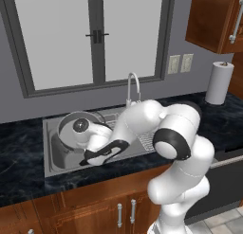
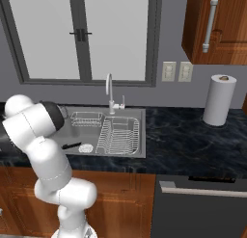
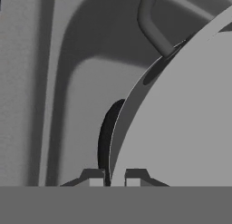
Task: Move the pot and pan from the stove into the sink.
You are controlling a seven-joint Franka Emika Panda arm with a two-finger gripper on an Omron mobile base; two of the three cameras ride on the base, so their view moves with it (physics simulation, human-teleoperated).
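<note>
At the left of the left base view we see the dark marbled surface [image 1: 21, 148] running under the window [image 1: 90, 39], and set into it the sink [image 1: 50, 157]. Inside the basin sits the pot [image 1: 71, 126], its grey round wall rising close to the basin's back left part. The robot's arm reaches down into the basin, and the hand [image 1: 90, 158] is low, at the pot's near side. In the hand view the fingertips [image 3: 93, 177] stand nearly together with the pot's thin rim [image 3: 131, 100] between them, so we take the hand to be closed on that rim, pinching it. A dark crescent beside the rim may be one of the pot's side handles [image 3: 106, 137], though the view is too close for us to be sure. Behind the basin stands the gooseneck faucet [image 1: 133, 86]. In the right base view a wire dish rack lies in the right part of the sink. Farther right on the surface stands a roll of paper towel [image 1: 219, 82], under a wooden wall cabinet [image 1: 216, 20].
</note>
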